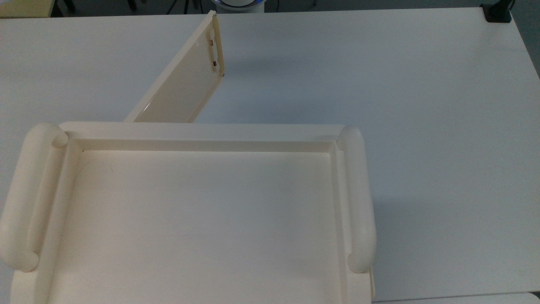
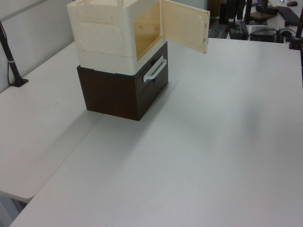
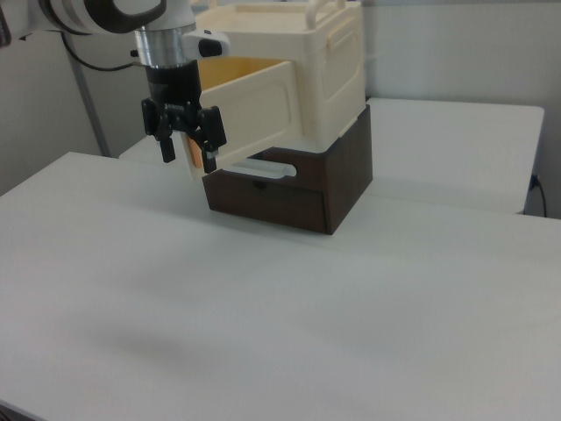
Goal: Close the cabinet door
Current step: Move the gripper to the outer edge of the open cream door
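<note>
1. black and spread apart, the jaws of the gripper hang released in the right view, holding nothing, fingers pointing down above the white bench.
2. the gripper sits just in front of the free edge of the cabinet door; whether it touches the panel i cannot tell.
3. above the jaws, a silver wrist and a white arm segment run off to the right view's upper left.
4. the cabinet door is swung wide open. in the top view it stands out from the cabinet's front edge and angles away toward the upper middle, with small brass-coloured fixings near the far end.
5. in the left view the door juts to the left view's right, leaving the amber-looking inside of the cabinet exposed.
6. the cream cabinet has a recessed top with thick rounded rails along the top view's left and right sides.
7. the cabinet rests on a dark brown wooden box with a white pull handle on its front.
8. the brown box stands on the bench, near the seam where two bench tops meet in the left view.
</note>
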